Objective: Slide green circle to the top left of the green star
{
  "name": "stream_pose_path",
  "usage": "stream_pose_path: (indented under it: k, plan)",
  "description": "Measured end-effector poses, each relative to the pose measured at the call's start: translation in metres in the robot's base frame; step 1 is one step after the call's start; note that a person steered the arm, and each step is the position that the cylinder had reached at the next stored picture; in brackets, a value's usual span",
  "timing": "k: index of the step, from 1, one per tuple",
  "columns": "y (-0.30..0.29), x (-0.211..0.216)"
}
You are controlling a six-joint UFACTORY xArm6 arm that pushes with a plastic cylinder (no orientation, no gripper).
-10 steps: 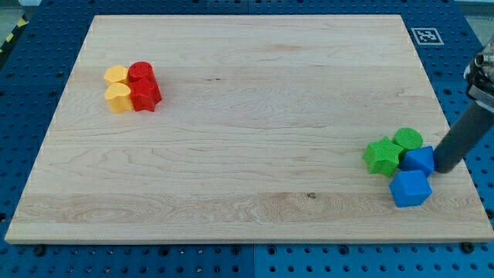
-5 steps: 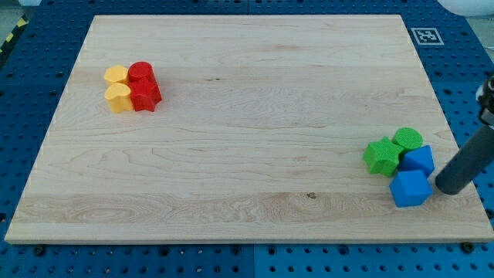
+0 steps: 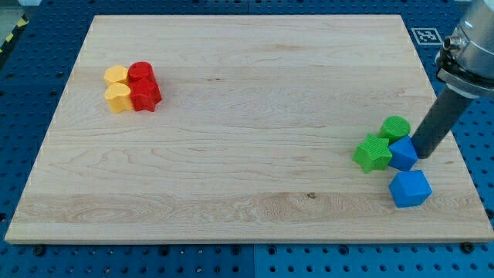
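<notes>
Right of the green star (image 3: 373,154), the green circle (image 3: 395,127) sits at its upper right, touching. My tip (image 3: 423,155) (a bare rod, no jaws to open or close) rests beyond the blue block (image 3: 403,154), lower right of the circle.

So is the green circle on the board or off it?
On the board: the green circle sits flat on the wood, touching the green star.

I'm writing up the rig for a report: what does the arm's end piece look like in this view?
Only its lower part shows, at the view's right. It is a straight, smooth, dark grey-black rod; my tip is plain and blunt. Above, the rod enters a wider, light grey metallic collar with a darker band at its lower edge. No cables or markings are visible on it.
</notes>
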State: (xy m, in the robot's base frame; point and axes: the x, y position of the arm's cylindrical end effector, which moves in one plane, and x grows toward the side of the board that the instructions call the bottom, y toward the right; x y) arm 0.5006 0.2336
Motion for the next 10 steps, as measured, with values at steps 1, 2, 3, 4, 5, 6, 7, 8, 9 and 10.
stream_pose_path:
  k: [1, 2, 3, 4, 5, 6, 7, 8, 9, 10]
  plan:
    - [-0.001, -0.003]
    - [-0.001, -0.005]
    - [-0.001, -0.02]
    - [-0.001, -0.027]
    - [-0.001, -0.034]
    - [-0.001, -0.041]
    - [-0.001, -0.041]
    - [-0.001, -0.037]
    - [-0.004, -0.036]
    - [-0.019, -0.036]
